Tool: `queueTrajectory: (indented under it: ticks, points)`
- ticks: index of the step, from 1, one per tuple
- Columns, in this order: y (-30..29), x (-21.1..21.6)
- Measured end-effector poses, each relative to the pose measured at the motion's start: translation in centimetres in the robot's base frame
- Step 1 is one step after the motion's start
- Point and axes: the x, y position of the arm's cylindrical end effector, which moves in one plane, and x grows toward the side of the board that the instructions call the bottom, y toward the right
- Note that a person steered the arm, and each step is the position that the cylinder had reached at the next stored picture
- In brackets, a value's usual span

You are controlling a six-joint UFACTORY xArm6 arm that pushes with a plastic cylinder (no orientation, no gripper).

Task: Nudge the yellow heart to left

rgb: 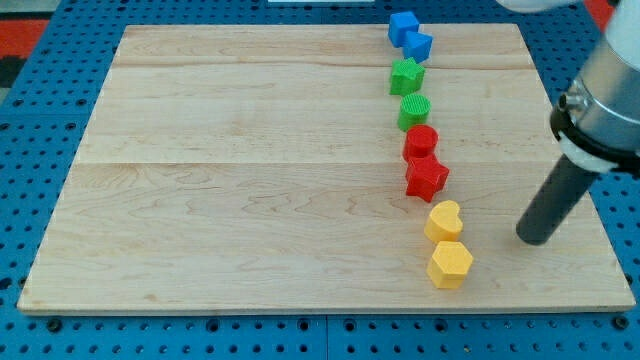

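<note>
The yellow heart (443,220) lies on the wooden board (250,170) at the lower right, just above a yellow hexagon (450,265) and below a red star (426,177). My tip (533,239) rests on the board to the right of the heart, well apart from it, at about the height of the gap between heart and hexagon.
A column of blocks runs up the view from the heart: the red star, a red cylinder (421,141), a green cylinder (414,110), a green star (406,75), and two blue blocks (410,36) at the top edge. The board's right edge is near my tip.
</note>
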Motion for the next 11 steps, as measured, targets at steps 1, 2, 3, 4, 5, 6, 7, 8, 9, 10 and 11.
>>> queueTrajectory:
  ticks: [1, 2, 3, 4, 5, 6, 7, 8, 9, 10, 11]
  points:
    - [-2.2, 1.0]
    - [-2.9, 1.7]
    - [-3.4, 0.5]
    - [-5.8, -0.1]
    - [-5.8, -0.1]
    - [-6.0, -0.1]
    - [-7.3, -0.1]
    - [-6.7, -0.1]
    - [1.0, -0.5]
    - [7.0, -1.0]
    - [7.2, -1.0]
